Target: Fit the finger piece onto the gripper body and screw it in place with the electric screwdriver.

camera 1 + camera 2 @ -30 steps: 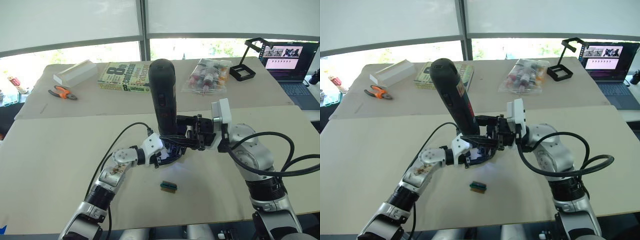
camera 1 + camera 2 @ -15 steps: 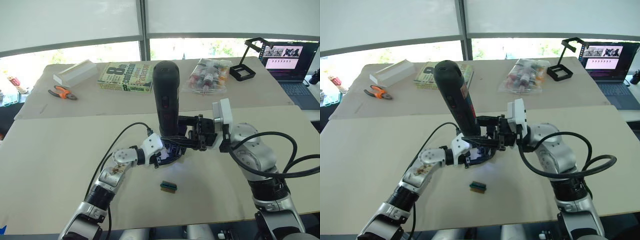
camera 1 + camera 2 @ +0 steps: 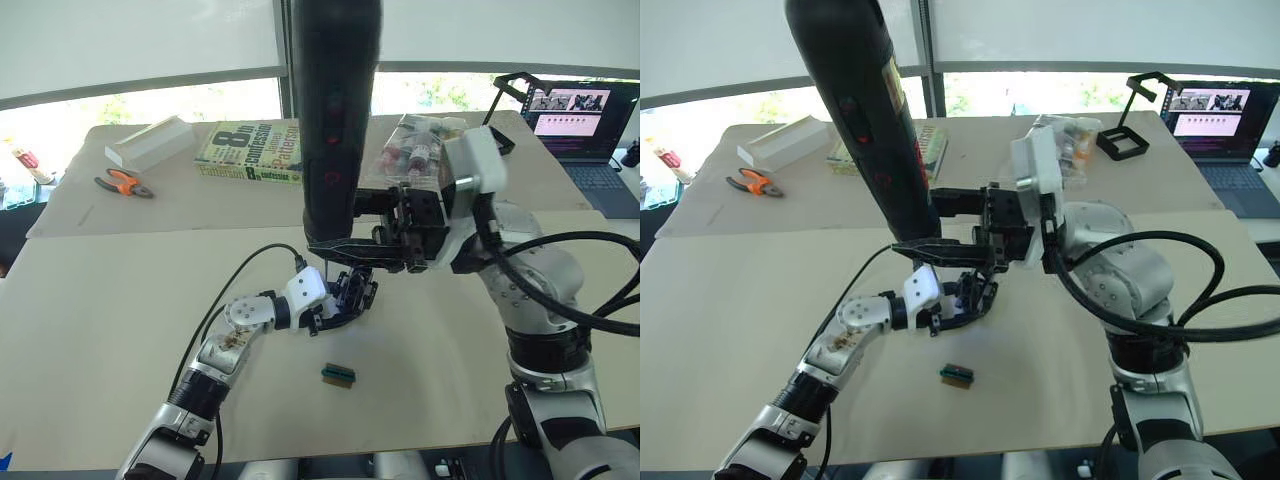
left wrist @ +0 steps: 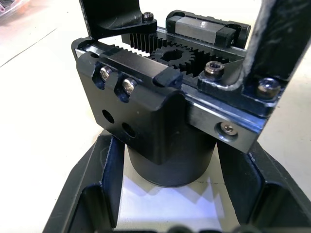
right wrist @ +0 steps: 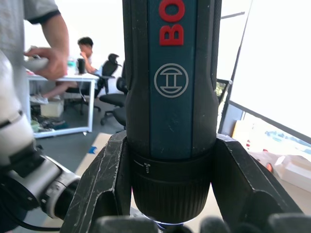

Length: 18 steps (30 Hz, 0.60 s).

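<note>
While the left claw (image 3: 352, 300) grips the gripper body (image 4: 160, 116), the right claw (image 3: 345, 238) clamps the electric screwdriver (image 3: 333, 120)

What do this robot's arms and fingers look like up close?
Both arms are silver-grey metal with rounded joints and loose black cables looping alongside. The left gripper has a white casing; the right gripper has a white boxy casing. Each ends in two black, angular plastic fingers.
</note>
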Available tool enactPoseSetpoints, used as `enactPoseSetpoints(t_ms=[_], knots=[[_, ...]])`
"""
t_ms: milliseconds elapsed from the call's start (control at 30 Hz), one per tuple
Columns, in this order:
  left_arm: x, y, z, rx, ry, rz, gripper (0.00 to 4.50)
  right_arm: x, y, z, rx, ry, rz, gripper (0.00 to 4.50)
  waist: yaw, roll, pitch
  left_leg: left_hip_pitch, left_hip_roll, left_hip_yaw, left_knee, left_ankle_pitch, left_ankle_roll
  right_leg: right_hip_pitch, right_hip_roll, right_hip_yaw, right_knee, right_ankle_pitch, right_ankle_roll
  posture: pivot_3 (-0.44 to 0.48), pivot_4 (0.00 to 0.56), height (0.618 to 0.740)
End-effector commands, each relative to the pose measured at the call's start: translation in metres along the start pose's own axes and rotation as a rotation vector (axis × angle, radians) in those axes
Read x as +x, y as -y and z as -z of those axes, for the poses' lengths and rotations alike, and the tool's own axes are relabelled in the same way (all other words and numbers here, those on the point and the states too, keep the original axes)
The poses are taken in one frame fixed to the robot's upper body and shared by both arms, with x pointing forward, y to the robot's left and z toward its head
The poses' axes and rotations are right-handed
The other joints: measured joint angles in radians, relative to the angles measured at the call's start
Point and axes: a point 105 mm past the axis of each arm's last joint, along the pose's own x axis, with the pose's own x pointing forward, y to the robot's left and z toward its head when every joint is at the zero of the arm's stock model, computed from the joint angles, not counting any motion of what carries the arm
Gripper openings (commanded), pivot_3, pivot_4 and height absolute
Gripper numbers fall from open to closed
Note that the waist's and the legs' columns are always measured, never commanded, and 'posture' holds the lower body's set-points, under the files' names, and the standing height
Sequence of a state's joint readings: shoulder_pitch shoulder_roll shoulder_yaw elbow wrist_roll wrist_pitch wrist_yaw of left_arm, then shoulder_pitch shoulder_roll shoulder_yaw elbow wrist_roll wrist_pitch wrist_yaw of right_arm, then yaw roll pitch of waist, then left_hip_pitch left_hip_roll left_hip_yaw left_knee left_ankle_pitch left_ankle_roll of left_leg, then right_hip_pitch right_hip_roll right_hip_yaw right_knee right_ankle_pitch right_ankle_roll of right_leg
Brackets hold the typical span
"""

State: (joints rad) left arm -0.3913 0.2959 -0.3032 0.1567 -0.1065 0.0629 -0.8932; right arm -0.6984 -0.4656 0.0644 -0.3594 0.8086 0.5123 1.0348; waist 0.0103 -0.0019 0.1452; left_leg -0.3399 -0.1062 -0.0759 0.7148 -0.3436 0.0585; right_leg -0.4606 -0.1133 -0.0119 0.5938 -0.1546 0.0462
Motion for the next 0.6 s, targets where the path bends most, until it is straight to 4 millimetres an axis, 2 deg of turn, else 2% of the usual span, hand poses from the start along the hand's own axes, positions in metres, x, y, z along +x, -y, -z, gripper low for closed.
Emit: enactPoseSetpoints(t_ms=[33,67,133,200,233,267,300,400,500,600], knots=[[0.001,-0.003,-0.005,0.025,0.003,-0.004,2.29,-0.003,-0.005,-0.018,-0.033,0.032,-0.004,1.89,0.001,0.0,0.0,0.0,0.0,0.0,0.0,0.0,0.0,0.0,0.0,0.0,0.0,0.0,0.0,0.0,0.15,0.74],[-0.001,-0.006,-0.005,0.015,-0.003,-0.011,2.29,-0.004,-0.005,-0.02,-0.028,0.031,-0.005,1.89,0.001,0.0,0.0,0.0,0.0,0.0,0.0,0.0,0.0,0.0,0.0,0.0,0.0,0.0,0.0,0.0,0.15,0.74],[-0.006,-0.007,-0.006,-0.009,-0.001,-0.008,3.35,-0.006,-0.005,-0.028,-0.01,0.036,0.0,1.89,0.001,0.0,0.0,0.0,0.0,0.0,0.0,0.0,0.0,0.0,0.0,0.0,0.0,0.0,0.0,0.0,0.15,0.74],[-0.017,-0.007,-0.005,-0.008,-0.018,0.001,4.19,-0.011,-0.003,-0.038,0.029,0.044,0.023,1.89,0.0,0.0,0.0,0.0,0.0,0.0,0.0,0.0,0.0,0.0,0.0,0.0,0.0,0.0,0.0,0.0,0.15,0.74],[-0.024,-0.006,-0.004,-0.004,-0.029,0.004,4.43,-0.015,0.0,-0.045,0.058,0.048,0.044,1.89,-0.002,0.0,0.0,-0.001,0.0,0.0,0.0,0.0,0.0,-0.001,0.0,0.0,0.0,0.0,0.0,0.0,0.15,0.74],[-0.03,-0.005,-0.004,-0.001,-0.036,0.006,4.5,-0.018,0.001,-0.049,0.079,0.05,0.057,1.89,-0.004,0.0,0.001,-0.002,0.0,0.0,-0.001,0.0,0.0,-0.002,0.0,0.0,0.001,0.0,0.0,0.0,0.15,0.74],[-0.043,-0.004,-0.005,-0.003,-0.044,0.007,4.5,-0.028,0.007,-0.057,0.138,0.051,0.103,1.89,-0.005,0.0,0.001,-0.003,0.0,0.0,-0.001,0.0,0.0,-0.004,0.0,0.001,0.001,0.0,0.0,0.0,0.15,0.74],[-0.081,0.005,-0.014,-0.022,-0.058,0.03,4.5,-0.067,0.018,-0.065,0.36,-0.002,0.242,1.89,-0.005,0.0,0.001,-0.006,0.001,0.0,-0.001,0.0,0.0,-0.007,0.0,0.001,0.001,0.0,0.0,0.0,0.15,0.74],[-0.112,0.015,-0.026,-0.059,-0.083,0.079,4.5,-0.119,0.024,-0.042,0.642,-0.119,0.454,1.89,0.008,0.0,0.002,-0.008,0.001,0.0,-0.002,0.0,0.0,-0.007,-0.001,0.0,0.0,0.0,-0.001,0.0,0.15,0.74],[-0.135,0.022,-0.031,-0.067,-0.141,0.122,4.5,-0.169,0.016,-0.001,0.902,-0.279,0.667,1.89,0.012,0.0,0.003,-0.008,0.001,0.0,-0.002,-0.001,0.001,-0.006,-0.001,0.0,-0.001,0.0,-0.001,0.0,0.15,0.74]])
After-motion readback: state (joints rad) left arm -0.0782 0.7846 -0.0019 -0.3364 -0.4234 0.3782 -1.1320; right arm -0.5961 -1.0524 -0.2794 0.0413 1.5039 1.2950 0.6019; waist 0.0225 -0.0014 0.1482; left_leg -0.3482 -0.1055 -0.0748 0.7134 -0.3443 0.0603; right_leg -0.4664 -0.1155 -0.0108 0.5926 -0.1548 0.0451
